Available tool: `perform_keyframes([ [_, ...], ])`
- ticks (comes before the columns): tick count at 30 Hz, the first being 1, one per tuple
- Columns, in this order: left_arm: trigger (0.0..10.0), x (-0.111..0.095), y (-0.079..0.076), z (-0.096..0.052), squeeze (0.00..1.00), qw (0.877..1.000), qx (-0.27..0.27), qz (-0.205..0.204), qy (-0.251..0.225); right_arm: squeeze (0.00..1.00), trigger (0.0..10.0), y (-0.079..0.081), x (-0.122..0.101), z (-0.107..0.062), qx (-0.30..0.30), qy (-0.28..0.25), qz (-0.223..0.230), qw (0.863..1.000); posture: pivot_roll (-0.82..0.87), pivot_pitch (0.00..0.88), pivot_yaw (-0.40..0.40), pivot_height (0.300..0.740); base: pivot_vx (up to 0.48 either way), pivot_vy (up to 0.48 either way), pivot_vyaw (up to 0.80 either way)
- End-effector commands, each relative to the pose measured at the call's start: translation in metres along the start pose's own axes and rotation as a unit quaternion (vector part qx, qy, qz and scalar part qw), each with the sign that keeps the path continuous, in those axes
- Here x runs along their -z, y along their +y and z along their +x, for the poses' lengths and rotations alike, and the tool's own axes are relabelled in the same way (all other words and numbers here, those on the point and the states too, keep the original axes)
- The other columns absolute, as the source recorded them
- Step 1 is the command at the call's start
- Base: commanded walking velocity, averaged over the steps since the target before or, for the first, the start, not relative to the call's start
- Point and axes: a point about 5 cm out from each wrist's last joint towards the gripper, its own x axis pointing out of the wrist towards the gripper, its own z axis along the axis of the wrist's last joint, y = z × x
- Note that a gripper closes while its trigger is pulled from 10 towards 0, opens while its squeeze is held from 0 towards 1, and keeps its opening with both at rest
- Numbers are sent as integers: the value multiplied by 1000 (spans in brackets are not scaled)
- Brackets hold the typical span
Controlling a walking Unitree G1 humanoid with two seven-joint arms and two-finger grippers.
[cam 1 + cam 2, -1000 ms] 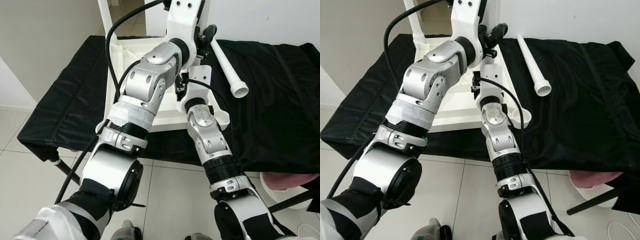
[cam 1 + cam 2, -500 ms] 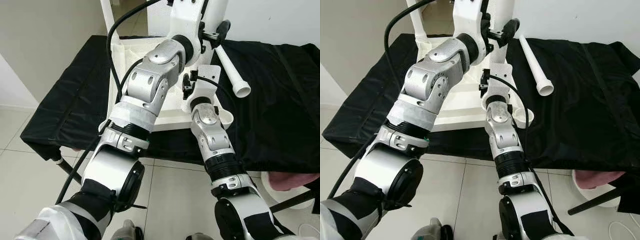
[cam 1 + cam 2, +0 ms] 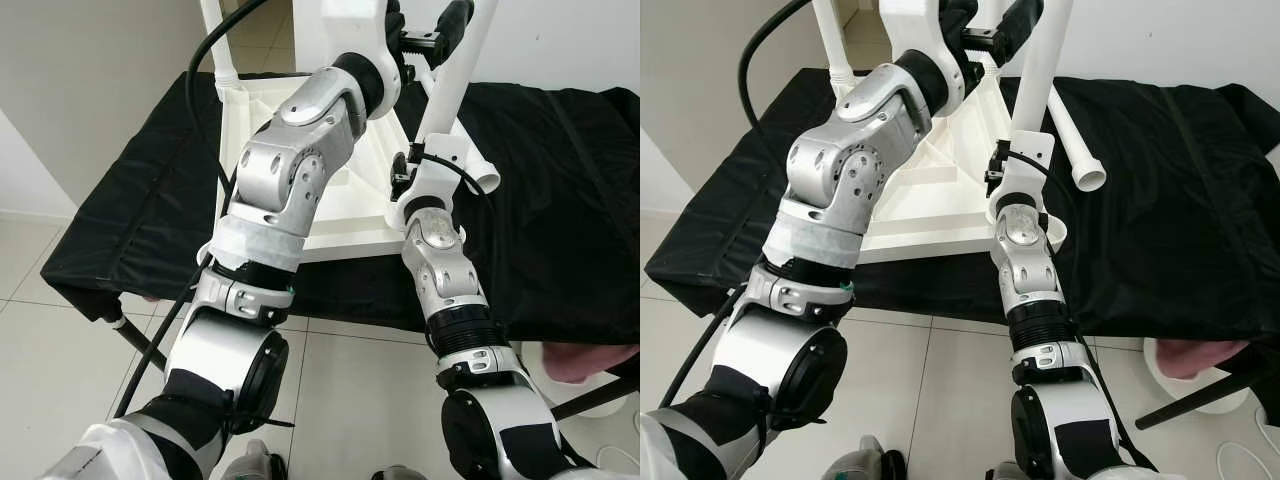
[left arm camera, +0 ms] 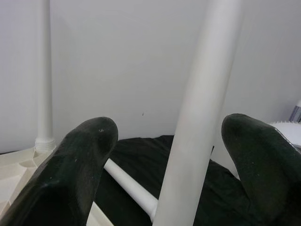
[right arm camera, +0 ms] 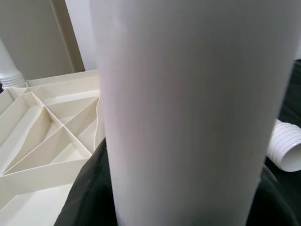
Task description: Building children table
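The white table top (image 3: 340,215) lies upside down on a black cloth, its ribbed underside (image 5: 47,122) facing up. One white leg (image 3: 215,40) stands in the far left corner. A second white leg (image 3: 1038,70) is held upright over the near right corner, with my right gripper (image 5: 178,197) shut on its lower part. My left gripper (image 4: 171,141) is higher up, open, and the same leg (image 4: 197,117) stands beyond its fingertips (image 4: 89,155) without touching them. A third leg (image 3: 1080,160) lies loose on the cloth to the right.
The black cloth (image 3: 560,200) covers a low platform on a tiled floor (image 3: 60,380). A pale wall (image 3: 1160,40) runs behind it. A pink thing on a white round object (image 3: 590,362) sits on the floor at the lower right.
Both arms have shifted to the right with the leg, which now stands more upright by the near right corner. My left gripper has climbed higher along it.
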Motion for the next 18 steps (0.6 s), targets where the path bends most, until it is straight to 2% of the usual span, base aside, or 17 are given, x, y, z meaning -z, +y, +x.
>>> perform_keyframes([
  [1,10000,-2,-4,-3,0,998,64,3,0,0,10000,1,-6,3,0,-7,5,1000,-107,24,48,740,0,0,0],
  [3,10000,1,1,-6,0,999,50,12,2,0,10000,-5,-8,4,6,-16,0,1000,-107,24,48,740,0,0,0],
  [4,10000,5,8,-10,0,999,32,17,5,0,10000,-9,-12,5,5,-29,-3,1000,-110,20,48,740,0,0,0],
  [6,10000,5,8,-10,0,999,32,17,5,0,10000,-9,-12,5,5,-29,-3,1000,-110,20,48,740,0,0,0],
  [7,10000,9,16,-15,0,1000,12,18,8,0,10000,-11,-16,5,-4,-41,-2,999,-110,20,48,740,0,0,0],
  [8,10000,9,16,-15,0,1000,12,18,8,0,10000,-11,-16,5,-4,-41,-2,999,-110,20,48,740,0,0,0],
  [10,10000,23,36,-26,0,999,-37,19,16,0,10000,-15,-23,3,-24,-64,-4,998,-112,16,49,740,0,0,0],
  [13,10000,28,43,-31,0,998,-57,24,17,0,10000,-17,-25,1,-29,-73,-8,997,-113,15,46,740,0,0,0],
  [15,10000,41,58,-43,0,994,-99,26,25,0,10000,-22,-27,-1,-37,-95,-23,995,-115,19,46,740,0,0,0],
  [18,10000,44,64,-49,0,992,-116,33,25,0,10000,-25,-27,-3,-44,-103,-27,993,-115,22,45,740,0,0,0],
])
